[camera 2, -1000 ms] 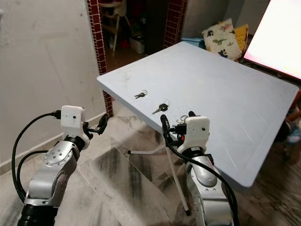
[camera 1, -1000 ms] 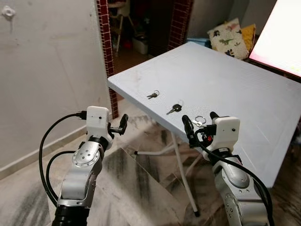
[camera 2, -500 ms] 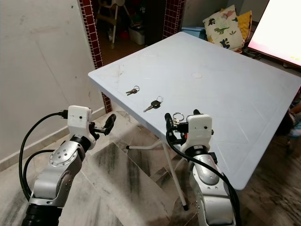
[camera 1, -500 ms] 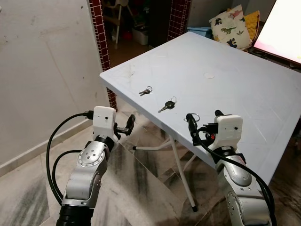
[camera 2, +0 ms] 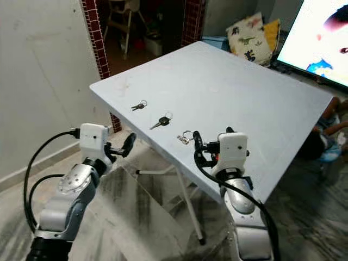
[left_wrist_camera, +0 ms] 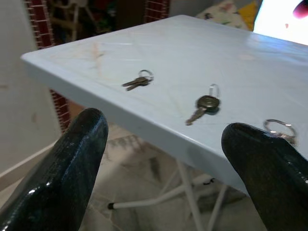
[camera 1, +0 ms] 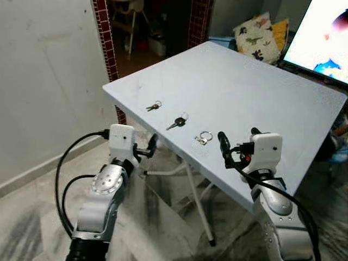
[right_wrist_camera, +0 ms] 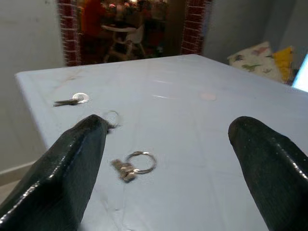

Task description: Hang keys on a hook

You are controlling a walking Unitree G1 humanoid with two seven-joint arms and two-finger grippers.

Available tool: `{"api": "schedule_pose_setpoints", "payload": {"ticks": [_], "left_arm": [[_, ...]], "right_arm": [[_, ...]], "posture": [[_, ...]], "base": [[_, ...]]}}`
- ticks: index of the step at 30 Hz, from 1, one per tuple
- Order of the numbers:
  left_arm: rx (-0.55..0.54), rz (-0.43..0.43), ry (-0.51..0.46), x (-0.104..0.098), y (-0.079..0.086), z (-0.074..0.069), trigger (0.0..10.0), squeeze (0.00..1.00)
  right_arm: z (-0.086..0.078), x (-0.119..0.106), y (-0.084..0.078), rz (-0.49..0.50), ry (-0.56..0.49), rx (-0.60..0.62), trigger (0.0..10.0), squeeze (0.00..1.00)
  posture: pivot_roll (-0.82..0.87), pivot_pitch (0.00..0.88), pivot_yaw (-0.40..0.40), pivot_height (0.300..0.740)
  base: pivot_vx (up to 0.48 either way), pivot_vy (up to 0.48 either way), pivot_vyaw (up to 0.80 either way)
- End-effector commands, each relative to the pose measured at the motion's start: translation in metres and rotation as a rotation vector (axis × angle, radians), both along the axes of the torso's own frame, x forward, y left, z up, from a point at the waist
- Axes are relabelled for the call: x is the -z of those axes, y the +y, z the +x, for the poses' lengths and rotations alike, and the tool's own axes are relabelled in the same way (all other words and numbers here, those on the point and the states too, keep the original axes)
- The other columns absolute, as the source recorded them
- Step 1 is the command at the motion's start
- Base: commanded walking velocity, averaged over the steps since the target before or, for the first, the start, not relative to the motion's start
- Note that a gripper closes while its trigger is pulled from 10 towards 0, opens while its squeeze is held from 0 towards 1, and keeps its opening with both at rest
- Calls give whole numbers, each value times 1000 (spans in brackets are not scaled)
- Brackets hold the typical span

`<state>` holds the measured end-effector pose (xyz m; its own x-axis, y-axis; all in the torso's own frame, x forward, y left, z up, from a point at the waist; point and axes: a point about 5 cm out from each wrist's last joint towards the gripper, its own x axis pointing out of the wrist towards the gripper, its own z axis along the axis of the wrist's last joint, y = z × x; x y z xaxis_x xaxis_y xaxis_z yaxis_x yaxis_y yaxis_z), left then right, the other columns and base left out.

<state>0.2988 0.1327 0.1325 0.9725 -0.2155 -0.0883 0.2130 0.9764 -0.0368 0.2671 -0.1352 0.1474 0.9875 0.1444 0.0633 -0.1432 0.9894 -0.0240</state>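
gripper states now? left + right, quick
Left gripper: open, holding nothing, off the white plastic table's edge.
Right gripper: open, holding nothing, above the silver key ring.

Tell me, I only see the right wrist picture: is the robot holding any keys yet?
Observer: No. The right gripper hangs open above the table edge, with the silver key ring lying on the table just ahead of it.
Operator: What's the other arm doing?
Observer: The left gripper is open too, off the table's side and higher than its top.
Operator: How many keys are there?
Observer: Three sets in a row near the edge: a small key, a black-headed key and that ring.
Operator: Where's the hook?
Observer: I can't make one out on the wall.
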Motion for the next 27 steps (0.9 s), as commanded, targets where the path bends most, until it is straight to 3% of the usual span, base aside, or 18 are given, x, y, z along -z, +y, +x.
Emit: {"api": "schedule_pose_setpoints", "payload": {"ticks": [1, 14, 22, 27], "left_arm": [[13, -10, -12, -3, -5, -1, 10000, 0], [4, -39, -11, -4, -1, -1, 10000, 0], [10, -50, -19, -5, -1, -3, 10000, 0], [19, -57, -16, -4, -1, -4, 10000, 0]], "right_arm": [[0, 2, -5, -13, 16, 15, 10000, 0], [-2, 4, 11, 17, 32, -86, 10000, 0], [-3, 1, 9, 19, 17, -89, 10000, 0], [-4, 0, 7, 17, 9, -88, 10000, 0]], "posture": [[94, 10, -40, 740], [103, 17, -43, 740], [102, 19, -44, 740], [99, 19, -44, 740]], "base": [[0, 0, 0], [0, 0, 0], [0, 0, 0], [296, 0, 0]]}}
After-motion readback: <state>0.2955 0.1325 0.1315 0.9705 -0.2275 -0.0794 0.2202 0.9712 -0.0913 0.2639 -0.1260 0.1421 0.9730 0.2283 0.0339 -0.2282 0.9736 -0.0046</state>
